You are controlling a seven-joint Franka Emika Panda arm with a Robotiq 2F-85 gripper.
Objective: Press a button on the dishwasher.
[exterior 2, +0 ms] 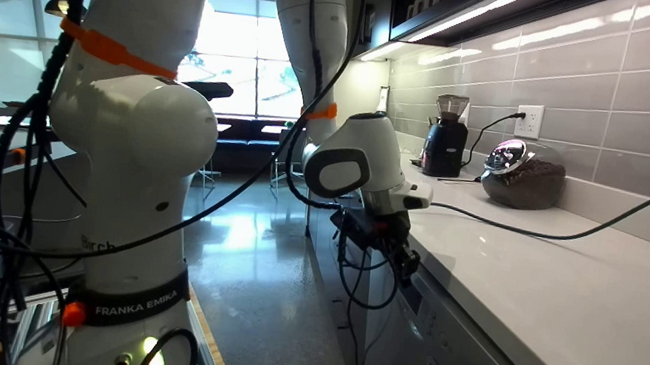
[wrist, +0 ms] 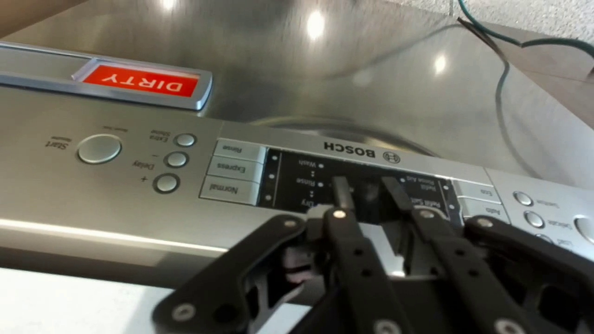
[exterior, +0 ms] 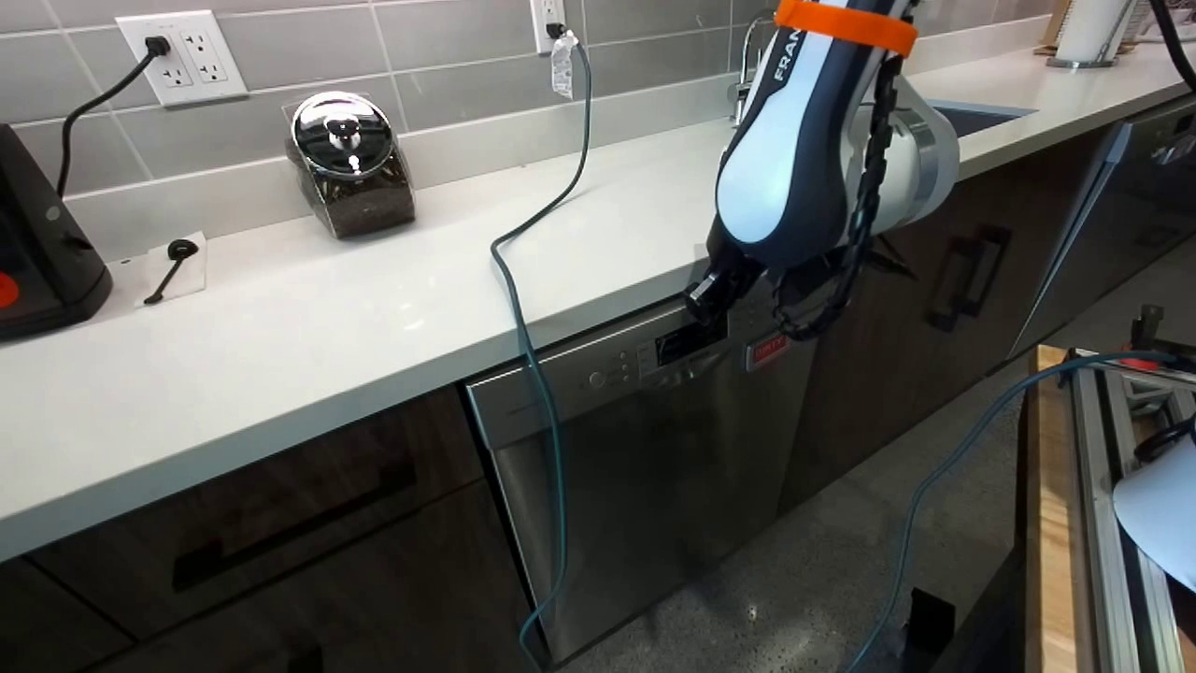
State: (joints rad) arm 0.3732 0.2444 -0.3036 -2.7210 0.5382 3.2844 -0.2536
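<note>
I see the dishwasher [exterior: 645, 486] built in under the white counter [exterior: 308, 327], with dark cabinets [exterior: 392, 561] on both its sides. The robot arm [exterior 2: 142, 125] reaches toward it, and the pincer [wrist: 366, 181] hangs before the control strip [wrist: 111, 199], at the place of the black display [wrist: 292, 171]. The pincer is released: its two fingers [wrist: 343, 192] stand a little apart and point toward this display. Whether their tips touch its surface or are just short of it, I honestly cannot tell from my place. Beside the display sit the keys [wrist: 234, 170] for Normal, Express and Rinse, and farther along is the round Start button [wrist: 99, 149], well apart from the fingers. The red label [wrist: 141, 80] reads DIRTY and is near that button. A cord [exterior: 559, 449] comes from the wall outlet [exterior: 542, 19], crosses the counter and falls in front of the dishwasher. On the counter, close to the tiled wall [exterior: 467, 84], rests a see-through jar [exterior: 369, 201] with a shiny lid [exterior: 342, 136]; a small black spoon [exterior: 182, 250] lies nearby on a white paper [exterior: 194, 276].
</note>
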